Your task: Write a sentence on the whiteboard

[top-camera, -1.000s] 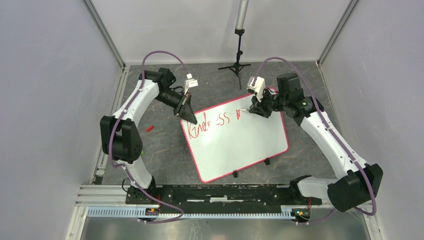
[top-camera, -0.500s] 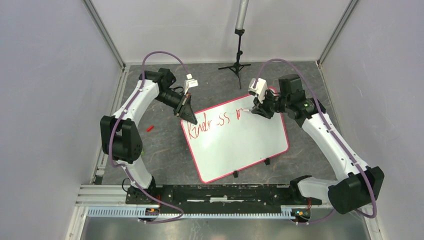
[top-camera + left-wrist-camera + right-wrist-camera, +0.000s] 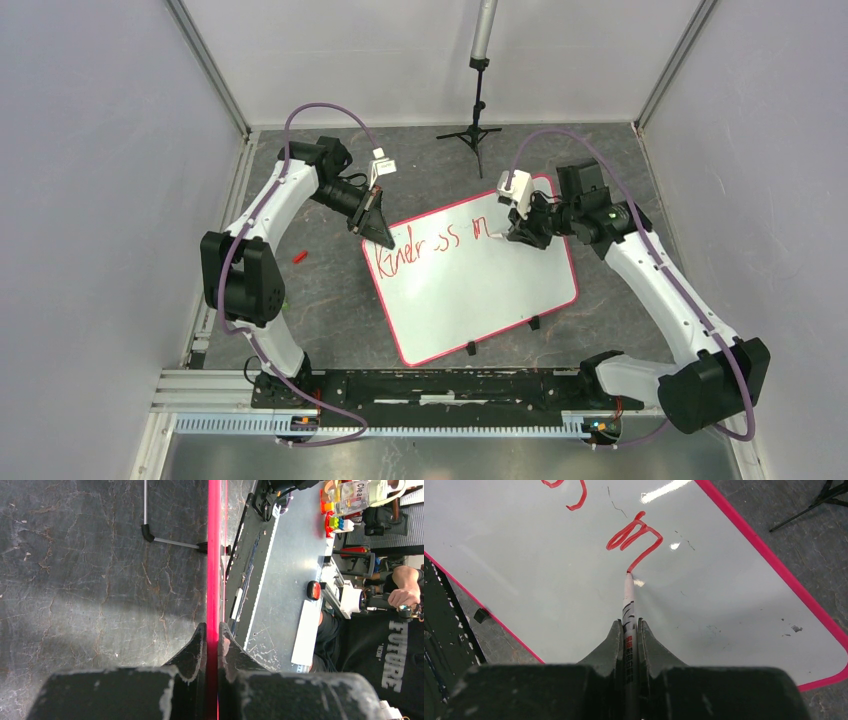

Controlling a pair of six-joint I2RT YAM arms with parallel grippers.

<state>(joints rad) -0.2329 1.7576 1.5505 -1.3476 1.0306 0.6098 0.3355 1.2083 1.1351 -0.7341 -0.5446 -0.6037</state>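
— What does the right gripper [image 3: 630, 627] hold?
— Its jaws pinch a marker [image 3: 628, 597], tip touching the whiteboard [image 3: 480, 290] at the red sentence [image 3: 400, 254].
— And the left gripper [image 3: 213, 632]?
— Clamped tight on the whiteboard's far-left corner, between both arms

The table [image 3: 320, 300] is showing a dark grey top with many fine cracks. A whiteboard [image 3: 480, 290] is propped up at a slant on it near the middle, turned so that no side is running parallel to the table's edges. Two small black clips [image 3: 533, 323] on the board's near side are touching the table. A small red piece [image 3: 299, 256] is lying alone to the left of the board, apart from it, toward the left edge. A black tripod [image 3: 477, 130] is standing at the middle of the far edge. A metal rail [image 3: 440, 385] is running along the near edge.
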